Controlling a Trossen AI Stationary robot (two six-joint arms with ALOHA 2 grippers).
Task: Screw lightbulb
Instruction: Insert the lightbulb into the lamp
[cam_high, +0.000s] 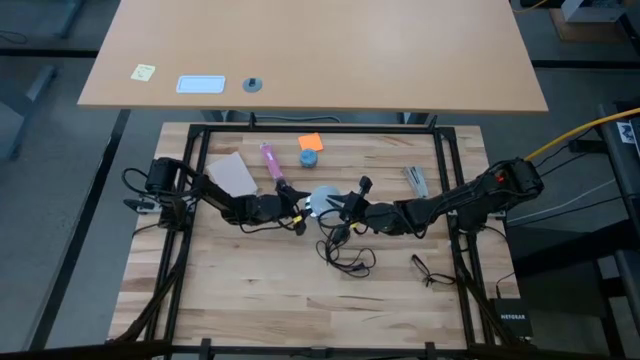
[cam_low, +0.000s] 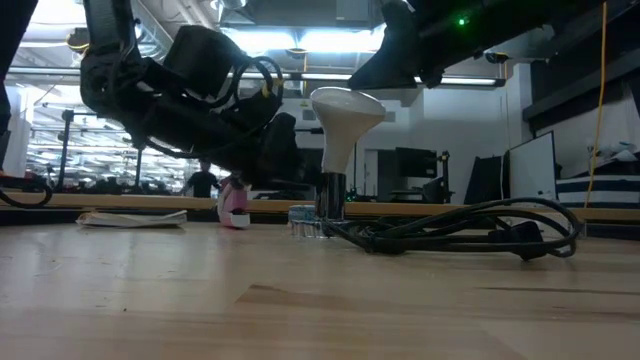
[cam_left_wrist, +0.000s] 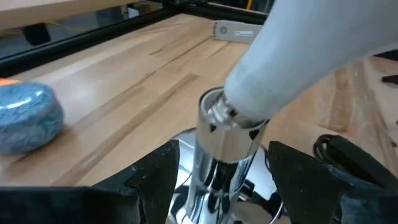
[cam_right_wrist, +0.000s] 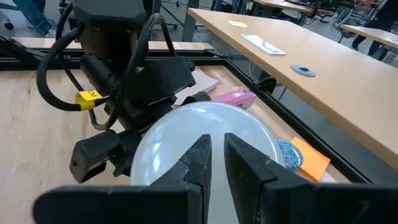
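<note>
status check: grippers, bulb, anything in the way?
Left gripper open around the lamp socket. Right gripper over the lightbulb, grip unclear. Bulb seated, tilted. Black cord beside base.

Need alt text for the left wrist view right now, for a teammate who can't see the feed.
The frosted white lightbulb sits tilted in the shiny silver lamp socket, its neck just entering the top. The left gripper has its dark fingers open on either side of the socket. A blue round object lies beside it on the wooden table.
</note>
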